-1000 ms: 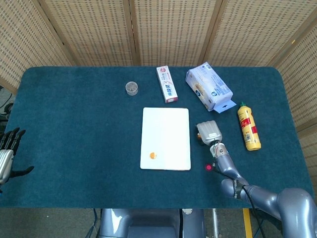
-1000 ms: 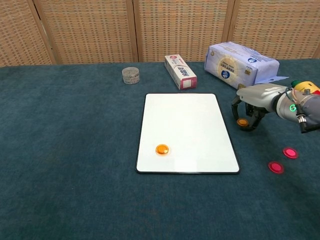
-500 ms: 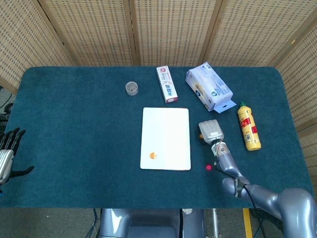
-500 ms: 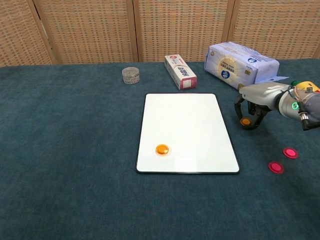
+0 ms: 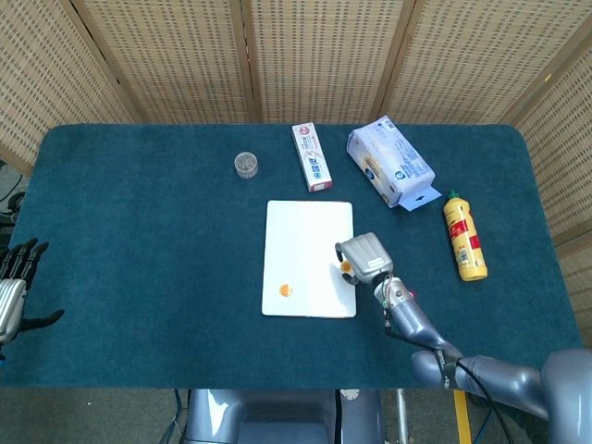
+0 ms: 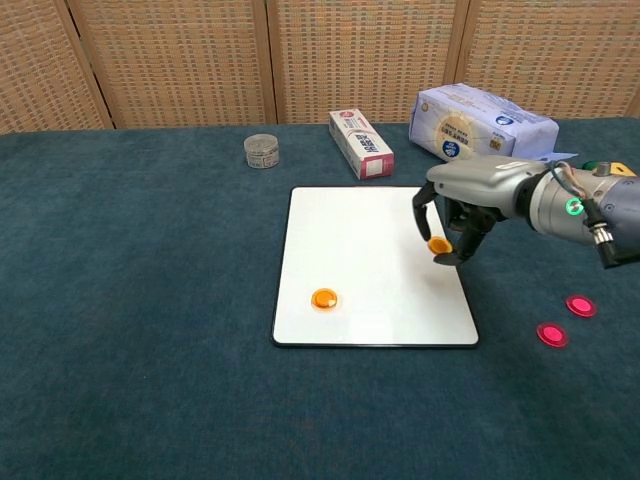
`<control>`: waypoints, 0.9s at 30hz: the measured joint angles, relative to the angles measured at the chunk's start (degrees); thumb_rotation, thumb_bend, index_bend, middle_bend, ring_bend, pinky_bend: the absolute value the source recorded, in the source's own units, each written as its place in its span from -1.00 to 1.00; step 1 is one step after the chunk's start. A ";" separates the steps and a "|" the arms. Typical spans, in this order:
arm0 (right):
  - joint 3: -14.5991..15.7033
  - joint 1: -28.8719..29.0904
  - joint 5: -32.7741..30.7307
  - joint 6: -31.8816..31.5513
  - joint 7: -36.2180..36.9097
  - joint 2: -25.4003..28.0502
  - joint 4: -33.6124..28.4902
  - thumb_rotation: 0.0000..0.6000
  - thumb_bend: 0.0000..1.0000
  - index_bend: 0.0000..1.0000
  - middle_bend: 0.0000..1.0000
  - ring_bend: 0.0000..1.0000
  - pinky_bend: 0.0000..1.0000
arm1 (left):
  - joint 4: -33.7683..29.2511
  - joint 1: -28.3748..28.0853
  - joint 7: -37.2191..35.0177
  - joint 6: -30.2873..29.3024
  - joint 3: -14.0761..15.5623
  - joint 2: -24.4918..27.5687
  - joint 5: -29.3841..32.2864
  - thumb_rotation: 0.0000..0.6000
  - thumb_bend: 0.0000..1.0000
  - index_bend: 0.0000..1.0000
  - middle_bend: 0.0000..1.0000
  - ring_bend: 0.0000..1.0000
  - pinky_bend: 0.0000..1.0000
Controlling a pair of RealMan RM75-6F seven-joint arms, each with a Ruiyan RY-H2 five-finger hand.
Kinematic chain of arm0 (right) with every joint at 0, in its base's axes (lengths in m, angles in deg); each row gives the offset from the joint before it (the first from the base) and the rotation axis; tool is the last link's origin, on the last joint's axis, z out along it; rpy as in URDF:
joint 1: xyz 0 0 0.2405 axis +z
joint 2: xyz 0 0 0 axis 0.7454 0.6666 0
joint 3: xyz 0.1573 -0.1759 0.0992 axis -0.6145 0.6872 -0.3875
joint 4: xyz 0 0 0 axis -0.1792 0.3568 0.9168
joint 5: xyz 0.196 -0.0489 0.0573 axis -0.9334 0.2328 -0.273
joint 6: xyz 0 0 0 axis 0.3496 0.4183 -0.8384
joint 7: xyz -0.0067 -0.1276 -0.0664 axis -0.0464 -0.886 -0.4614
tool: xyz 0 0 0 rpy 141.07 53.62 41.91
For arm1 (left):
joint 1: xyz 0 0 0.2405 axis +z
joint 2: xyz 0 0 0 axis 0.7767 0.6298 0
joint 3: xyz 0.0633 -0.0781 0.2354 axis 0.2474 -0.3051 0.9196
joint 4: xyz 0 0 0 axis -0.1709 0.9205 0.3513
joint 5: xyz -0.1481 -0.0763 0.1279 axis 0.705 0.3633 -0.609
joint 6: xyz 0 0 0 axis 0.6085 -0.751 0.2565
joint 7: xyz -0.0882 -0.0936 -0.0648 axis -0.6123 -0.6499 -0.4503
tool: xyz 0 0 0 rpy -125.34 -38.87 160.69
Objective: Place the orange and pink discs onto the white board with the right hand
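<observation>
1. While it hangs over the right edge of the white board (image 6: pixel 350 240), the right hand (image 6: pixel 462 205) pinches an orange disc (image 6: pixel 438 245) between its down-curled fingertips (image 6: pixel 449 255) — the disc is clear of the board surface.
2. A second orange disc (image 6: pixel 324 298) lies flat on the white board, toward its near-left part, well apart from the hand.
3. Two pink discs (image 6: pixel 565 320) lie on the blue cloth right of the white board, near its front corner — close together, not touching.
4. Behind the white board: a toothpaste box (image 6: pixel 361 144) just beyond its far edge, a small clear jar (image 6: pixel 261 151) to the far left, a tissue pack (image 6: pixel 482 128) to the far right.
5. A yellow bottle (image 5: pixel 464 236) lies on its side, well right of the white board.
6. Far left of the white board, at the table edge, the left hand (image 5: pixel 13 287) holds nothing, fingers spread.
</observation>
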 measured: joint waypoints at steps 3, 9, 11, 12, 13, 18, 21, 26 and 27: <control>0.59 0.19 1.70 -1.66 -1.82 0.95 -5.50 1.00 -0.27 0.04 0.94 0.91 1.00 | 0.00 0.04 0.12 -0.15 0.07 -0.08 -0.15 1.00 -1.00 -1.00 -1.00 -1.00 -1.00; 1.57 1.17 1.19 -3.43 -5.98 -0.51 -7.63 1.00 -0.27 0.04 0.94 0.91 1.00 | -0.07 0.19 -0.43 -0.42 0.16 0.09 -0.46 1.00 -1.00 -1.00 -1.00 -1.00 -1.00; 1.79 1.54 0.26 -3.76 -7.08 -1.48 -7.50 1.00 -0.28 0.04 0.94 0.91 1.00 | -0.05 0.27 -0.79 -0.55 0.18 0.21 -0.61 1.00 -1.00 -1.00 -1.00 -1.00 -1.00; 1.87 1.67 -0.08 -3.92 -7.44 -1.81 -7.40 1.00 -0.30 0.02 0.94 0.91 1.00 | -0.03 0.28 -0.84 -0.56 0.20 0.25 -0.65 1.00 -1.00 -1.00 -1.00 -1.00 -1.00; 1.97 1.82 -0.50 -4.02 -7.81 -2.08 -7.26 1.00 -0.31 -0.01 0.94 0.91 1.00 | -0.01 0.27 -0.87 -0.52 0.22 0.26 -0.69 1.00 -1.00 -1.00 -1.00 -1.00 -1.00; 2.27 2.35 -2.52 -4.18 -9.43 -2.37 -7.09 1.00 -0.38 -0.30 0.94 0.91 1.00 | 0.00 0.24 -0.88 -0.49 0.20 0.27 -0.68 1.00 -1.00 -1.00 -1.00 -1.00 -1.00; 2.52 2.32 -2.67 -4.44 -9.48 -1.81 -7.70 1.00 -0.38 -0.30 0.94 0.91 1.00 | 0.07 0.18 -0.83 -0.33 0.16 0.23 -0.55 1.00 -1.00 -1.00 -1.00 -1.00 -1.00; 3.21 1.67 -2.13 -4.98 -8.52 -0.34 -9.33 1.00 -0.38 -0.30 0.94 0.91 1.00 | 0.01 0.13 -0.64 -0.30 0.17 0.19 -0.55 1.00 -1.00 -1.00 -1.00 -1.00 -1.00; 3.26 1.58 -2.02 -5.09 -8.40 -0.22 -9.46 1.00 -0.36 -0.30 0.94 0.91 1.00 | -0.01 0.14 -0.58 -0.32 0.17 0.16 -0.56 1.00 -1.00 -1.00 -1.00 -1.00 -1.00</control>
